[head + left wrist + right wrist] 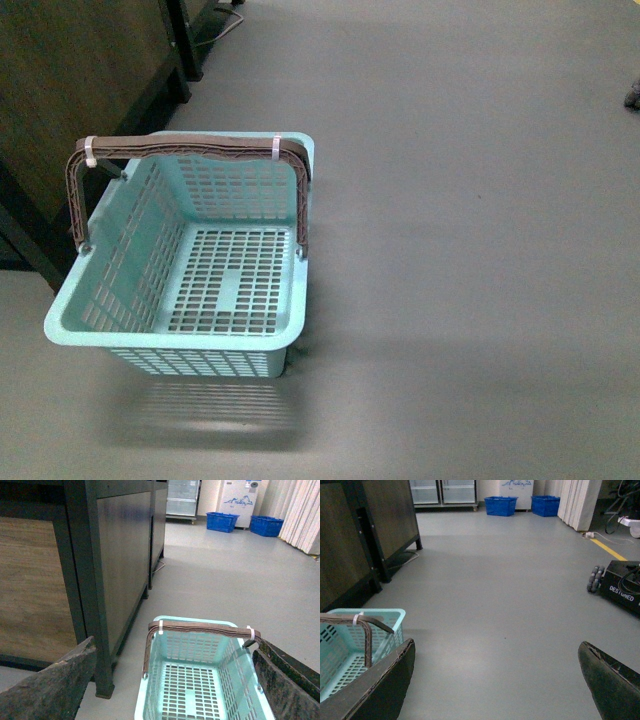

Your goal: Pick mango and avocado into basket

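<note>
Sitting on floor nr cabinet: basket.

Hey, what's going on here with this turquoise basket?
Nothing is being handled at the moment. The basket is empty, its handles raised, next to a dark cabinet. The left pincer and the right pincer are both open and hold nothing. Neither mango nor avocado is in view, so no fruit has been picked.

The turquoise slotted basket stands upright on the grey floor, brown handles zip-tied together.
</note>
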Robot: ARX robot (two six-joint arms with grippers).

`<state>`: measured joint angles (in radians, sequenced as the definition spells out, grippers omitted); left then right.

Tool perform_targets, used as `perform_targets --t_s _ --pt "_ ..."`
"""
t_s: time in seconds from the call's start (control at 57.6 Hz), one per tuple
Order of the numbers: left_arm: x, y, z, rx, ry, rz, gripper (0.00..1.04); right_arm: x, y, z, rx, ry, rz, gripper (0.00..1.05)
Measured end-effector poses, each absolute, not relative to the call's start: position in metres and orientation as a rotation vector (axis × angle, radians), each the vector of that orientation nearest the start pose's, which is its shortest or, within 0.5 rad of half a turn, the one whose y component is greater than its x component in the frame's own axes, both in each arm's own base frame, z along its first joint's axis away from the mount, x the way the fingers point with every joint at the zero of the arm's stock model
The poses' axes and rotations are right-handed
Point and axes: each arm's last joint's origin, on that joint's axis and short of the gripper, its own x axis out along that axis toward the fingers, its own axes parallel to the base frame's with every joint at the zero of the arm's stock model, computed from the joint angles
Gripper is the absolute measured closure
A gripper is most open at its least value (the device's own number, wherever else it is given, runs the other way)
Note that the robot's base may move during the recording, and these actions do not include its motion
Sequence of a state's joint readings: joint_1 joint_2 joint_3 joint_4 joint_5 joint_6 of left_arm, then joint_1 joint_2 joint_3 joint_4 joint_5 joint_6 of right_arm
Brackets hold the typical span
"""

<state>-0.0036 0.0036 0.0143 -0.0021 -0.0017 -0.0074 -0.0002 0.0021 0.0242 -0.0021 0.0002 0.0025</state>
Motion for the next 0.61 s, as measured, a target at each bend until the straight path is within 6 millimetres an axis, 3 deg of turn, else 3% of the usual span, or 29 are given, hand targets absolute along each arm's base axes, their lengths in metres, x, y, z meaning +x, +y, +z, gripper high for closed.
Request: perform_targets --t_s 0.365,0.486,0.608 --pt "0.097 0.000 0.168 -0.014 -0.001 0.007 0.09 0.096 0.000 0.171 0.002 -0.020 0.000 0.09" --pt "0.107 -0.004 0.162 -0.306 0.274 0.162 0.09 0.096 0.000 0.171 0.002 -0.020 0.000 0.09" --pt "0.152 -0.012 0.148 -0.737 0.374 0.238 0.09 0.096 0.000 0.171 0.002 -0.020 0.000 0.09"
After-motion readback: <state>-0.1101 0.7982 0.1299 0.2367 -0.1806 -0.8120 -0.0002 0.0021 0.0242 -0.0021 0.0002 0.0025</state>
